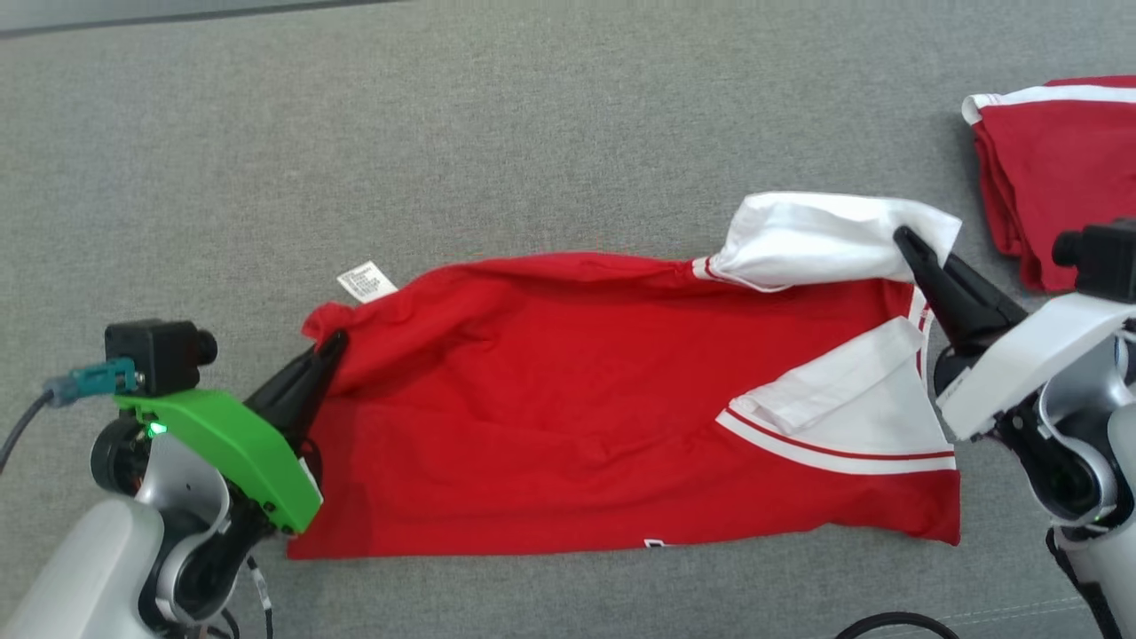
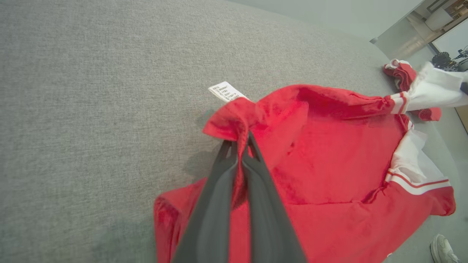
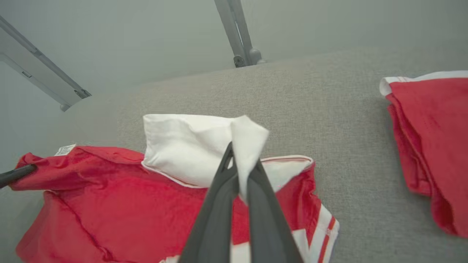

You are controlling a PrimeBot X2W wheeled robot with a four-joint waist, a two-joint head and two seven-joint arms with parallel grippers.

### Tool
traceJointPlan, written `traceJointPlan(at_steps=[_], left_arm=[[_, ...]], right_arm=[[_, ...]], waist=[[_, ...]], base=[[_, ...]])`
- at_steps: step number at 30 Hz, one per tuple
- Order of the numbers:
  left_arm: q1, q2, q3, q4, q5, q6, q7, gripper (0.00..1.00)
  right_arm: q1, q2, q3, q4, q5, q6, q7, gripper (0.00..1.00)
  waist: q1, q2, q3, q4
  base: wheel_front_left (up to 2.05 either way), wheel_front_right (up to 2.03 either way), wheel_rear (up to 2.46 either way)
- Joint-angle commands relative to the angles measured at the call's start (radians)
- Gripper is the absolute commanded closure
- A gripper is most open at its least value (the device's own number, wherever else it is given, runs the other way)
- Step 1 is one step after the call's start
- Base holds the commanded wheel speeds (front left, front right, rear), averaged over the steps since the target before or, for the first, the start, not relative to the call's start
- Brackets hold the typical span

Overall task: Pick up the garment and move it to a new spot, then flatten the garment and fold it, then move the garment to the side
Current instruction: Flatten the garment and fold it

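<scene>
The red shirt [image 1: 568, 399] lies half-spread on the grey surface [image 1: 532, 133] just left of the folded red pile [image 1: 1056, 169], left gripper [image 1: 331, 344] pinched on its far hem corner and right gripper [image 1: 903, 236] pinched on a white sleeve [image 1: 816, 235], I'd guess to fold that edge over.

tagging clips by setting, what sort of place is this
Probably a robot lab or test room: a wide grey cloth-covered table, metal frame struts behind it, and a red-and-white garment spread out near a second, folded red garment.
</scene>
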Motion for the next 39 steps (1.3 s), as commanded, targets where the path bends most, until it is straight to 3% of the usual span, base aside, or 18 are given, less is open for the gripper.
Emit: traceJointPlan(at_steps=[1,8,16,17,18,19,20,24,27,31,34,37,39], left_arm=[[0.054,0.014,0.007,-0.015,-0.014,0.007,-0.016,1.0],[0.166,-0.003,0.008,-0.03,-0.034,0.005,-0.065,1.0],[0.21,-0.03,-0.012,0.061,-0.011,-0.024,-0.143,1.0],[0.207,-0.026,-0.017,0.074,0.002,-0.02,-0.149,0.96],[0.203,-0.021,-0.021,0.088,0.019,-0.015,-0.158,0.71],[0.201,-0.016,-0.022,0.1,0.04,-0.007,-0.17,0.29],[0.198,-0.008,-0.024,0.109,0.071,-0.001,-0.189,0.0],[0.225,0.011,-0.032,0.133,0.181,0.045,-0.298,0.0],[0.274,0.016,-0.021,0.126,0.247,0.104,-0.392,0.0],[0.332,-0.022,0.009,0.081,0.319,0.196,-0.507,0.0],[0.359,-0.064,0.039,0.057,0.388,0.247,-0.529,0.0],[0.367,-0.128,0.091,0.016,0.455,0.25,-0.53,0.0],[0.381,-0.171,0.124,0.011,0.491,0.222,-0.53,0.0]], right_arm=[[0.059,0.014,-0.021,-0.02,-0.008,-0.001,0.007,1.0],[0.175,0.053,-0.034,-0.005,-0.032,-0.001,0.006,1.0],[0.223,0.095,0.011,0.076,-0.06,0.0,-0.038,1.0],[0.222,0.091,0.019,0.084,-0.071,-0.001,-0.048,0.93],[0.219,0.087,0.028,0.092,-0.083,-0.001,-0.059,0.54],[0.22,0.086,0.035,0.099,-0.084,-0.001,-0.062,0.0],[0.219,0.083,0.037,0.101,-0.083,-0.001,-0.066,0.0],[0.242,0.044,0.018,0.07,-0.034,-0.001,-0.034,0.0],[0.24,0.045,-0.063,0.044,-0.001,0.0,-0.005,0.0],[0.214,0.072,-0.114,0.06,-0.032,0.0,0.072,0.0],[0.187,0.109,-0.115,0.111,-0.071,0.0,0.115,0.0],[0.15,0.146,-0.138,0.198,-0.134,0.0,0.119,0.0],[0.127,0.172,-0.148,0.259,-0.169,0.0,0.118,0.0]], waist=[[0.0,0.0115,-0.043,-0.019],[0.0,0.0115,-0.071,-0.024],[0.0,0.0115,-0.076,-0.019],[0.0,0.0115,-0.076,-0.018],[0.0,0.0115,-0.077,-0.019],[0.0,0.0115,-0.078,-0.019],[0.0,0.0115,-0.08,-0.02],[0.0,0.0115,-0.098,-0.027],[0.0,0.0115,-0.113,-0.041],[0.0,0.0115,-0.128,-0.047],[0.0,0.0115,-0.131,-0.035],[0.0,0.0115,-0.133,-0.013],[0.0,0.0115,-0.134,0.004]], base=[[0.0,0.0,0.0],[0.0,0.0,0.0],[0.0,0.0,0.0],[0.0,0.0,0.0],[0.0,0.0,0.0],[0.0,0.0,0.0],[0.0,0.0,0.0],[0.0,0.0,0.0],[0.0,0.0,0.0],[0.0,0.0,0.0],[0.0,0.0,0.0],[0.0,0.0,0.0],[0.0,0.0,0.0]])
